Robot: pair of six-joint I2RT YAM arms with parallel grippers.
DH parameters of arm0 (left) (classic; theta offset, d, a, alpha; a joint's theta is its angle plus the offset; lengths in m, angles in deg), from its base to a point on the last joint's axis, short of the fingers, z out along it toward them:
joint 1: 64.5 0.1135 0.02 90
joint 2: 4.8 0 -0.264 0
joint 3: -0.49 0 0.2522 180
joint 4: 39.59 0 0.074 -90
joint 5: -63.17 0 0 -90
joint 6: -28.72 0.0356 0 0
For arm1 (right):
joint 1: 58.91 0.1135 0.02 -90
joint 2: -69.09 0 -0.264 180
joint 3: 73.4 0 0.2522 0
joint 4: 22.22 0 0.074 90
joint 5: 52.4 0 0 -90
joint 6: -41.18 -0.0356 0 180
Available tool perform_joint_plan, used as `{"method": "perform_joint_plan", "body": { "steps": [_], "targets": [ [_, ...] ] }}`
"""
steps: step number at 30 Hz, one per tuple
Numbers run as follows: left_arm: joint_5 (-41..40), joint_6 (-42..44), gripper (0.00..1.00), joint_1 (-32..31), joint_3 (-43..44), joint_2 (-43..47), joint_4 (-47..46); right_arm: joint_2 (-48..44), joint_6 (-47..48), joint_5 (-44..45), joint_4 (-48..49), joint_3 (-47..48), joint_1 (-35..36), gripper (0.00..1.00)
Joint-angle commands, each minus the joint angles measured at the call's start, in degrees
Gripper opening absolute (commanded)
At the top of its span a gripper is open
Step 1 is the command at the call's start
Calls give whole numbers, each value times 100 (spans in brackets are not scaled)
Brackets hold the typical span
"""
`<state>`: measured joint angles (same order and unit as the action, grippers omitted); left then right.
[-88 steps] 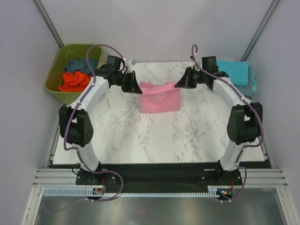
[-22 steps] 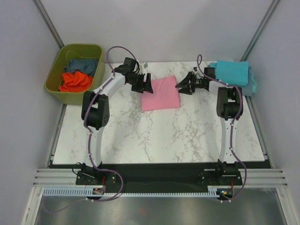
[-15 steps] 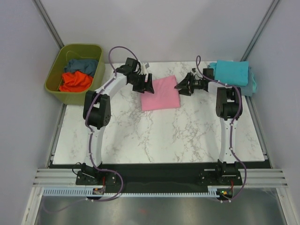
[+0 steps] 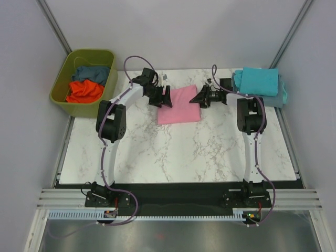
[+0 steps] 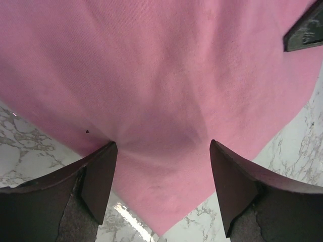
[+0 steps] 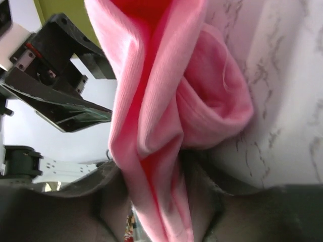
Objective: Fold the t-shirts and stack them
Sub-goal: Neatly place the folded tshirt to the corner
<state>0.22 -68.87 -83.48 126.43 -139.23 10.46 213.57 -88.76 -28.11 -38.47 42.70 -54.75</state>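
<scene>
Pink t-shirt (image 4: 178, 106) lying on table (image 4: 173, 152), right of tub (image 4: 59, 79). I'm keeping right gripper (image 4: 201, 97) clenched on its edge away from tub; left gripper (image 4: 164, 98) released over tub-side edge. I'm thinking: clamp left first, lift level.

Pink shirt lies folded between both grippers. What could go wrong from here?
1. Only the right gripper pinches the pink t-shirt, on a bunched edge. The left gripper is open over the cloth. A one-sided pull would likely drag the fold open.
2. The turquoise t-shirt sits at the far right corner of the table, seemingly past its edge. Adding the pink one carelessly could nudge that pile off.
</scene>
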Motion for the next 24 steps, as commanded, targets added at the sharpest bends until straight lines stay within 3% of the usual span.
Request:
{"method": "perform_joint_plan", "body": {
  "steps": [1,2,3,5,10,13,18,24],
  "targets": [
    [-51,127,81,0,234,-4,-114,185,-136,-91,239,-22,137,42],
    [-50,127,81,0,234,-4,-114,177,-154,-91,361,-22,146,32],
    [-77,135,81,0,243,13,-122,176,-145,-73,380,-30,137,9],
    [-94,136,81,9,252,31,-105,80,-128,-29,389,-39,137,0],
    [-593,319,84,9,357,486,-9,-403,170,155,249,127,-3,0],
    [-1103,557,84,17,454,803,36,-754,1097,471,-888,496,-108,0],
    [-1115,637,84,70,235,1155,123,-1291,2805,1435,-2884,1076,-179,0],
    [-850,601,83,61,-196,1569,159,-1730,3871,2658,-3698,1349,-319,0]
  ]
}}
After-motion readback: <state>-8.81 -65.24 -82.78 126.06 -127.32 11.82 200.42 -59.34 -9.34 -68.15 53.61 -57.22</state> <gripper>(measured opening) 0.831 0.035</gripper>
